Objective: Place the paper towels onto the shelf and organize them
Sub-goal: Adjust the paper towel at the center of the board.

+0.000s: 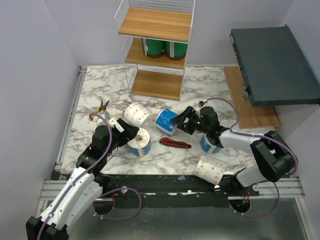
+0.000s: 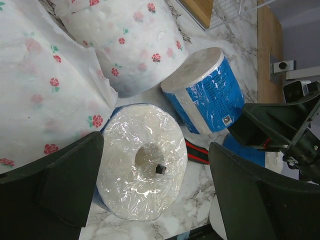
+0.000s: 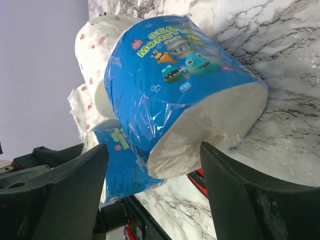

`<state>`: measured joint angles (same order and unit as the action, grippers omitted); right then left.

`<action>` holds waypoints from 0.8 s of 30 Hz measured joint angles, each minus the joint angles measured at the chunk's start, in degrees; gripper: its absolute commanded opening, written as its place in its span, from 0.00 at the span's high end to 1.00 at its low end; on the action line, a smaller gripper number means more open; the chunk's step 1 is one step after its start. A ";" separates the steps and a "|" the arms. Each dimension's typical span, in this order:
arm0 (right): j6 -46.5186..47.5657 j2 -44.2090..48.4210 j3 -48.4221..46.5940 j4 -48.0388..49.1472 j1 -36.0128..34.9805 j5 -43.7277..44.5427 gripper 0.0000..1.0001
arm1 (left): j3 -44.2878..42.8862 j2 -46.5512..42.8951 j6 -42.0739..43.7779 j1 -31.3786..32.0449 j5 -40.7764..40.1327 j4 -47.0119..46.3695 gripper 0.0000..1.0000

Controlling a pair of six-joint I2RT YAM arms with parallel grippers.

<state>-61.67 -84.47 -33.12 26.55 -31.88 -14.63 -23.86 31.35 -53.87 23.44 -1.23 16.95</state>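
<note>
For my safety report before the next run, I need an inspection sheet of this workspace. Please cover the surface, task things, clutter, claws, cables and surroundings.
Surface: marble-patterned table, crowded in its near half.
Job's things: shelf holds two green rolls on the middle tier; the top and bottom tiers are bare. On the table are an upright blue roll, a lying blue roll, a third blue roll under the right arm, a white dotted roll and a second white dotted roll near the front edge.
Clutter: utility knife between the arms; pliers at the left.
Claws: left claw is open astride the upright blue roll; right claw is open astride the lying blue roll.
Cables: purple cables run along both arms.
Surroundings: plain walls; dark slab at the right.
</note>
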 measured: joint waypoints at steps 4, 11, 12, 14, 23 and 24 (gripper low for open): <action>-0.11 -0.81 -0.02 1.07 0.00 -0.04 0.26 | 0.15 0.20 0.00 0.00 0.00 0.00 0.10; -0.48 -3.65 -0.39 2.58 0.00 -0.74 0.27 | 0.59 0.37 0.00 -0.02 0.00 -0.09 0.10; -0.55 -4.04 -0.44 2.71 0.00 -0.90 0.27 | 0.70 0.37 0.00 -0.02 0.00 -0.13 0.10; -0.85 -4.66 -0.44 3.26 0.00 -1.16 0.27 | 0.85 0.35 0.00 -0.02 0.00 -0.17 0.10; -1.07 -6.21 -0.44 6.88 0.00 -1.44 0.41 | 1.25 -0.02 -0.22 -0.02 0.00 -0.48 0.10; -0.83 -6.29 -0.42 7.21 0.00 -1.44 0.44 | 1.27 -0.02 -0.24 -0.02 0.00 -0.55 0.10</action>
<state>-62.50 -90.76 -33.54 33.76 -31.88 -16.08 -22.59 31.33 -54.11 23.42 -1.23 16.40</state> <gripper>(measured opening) 0.629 0.899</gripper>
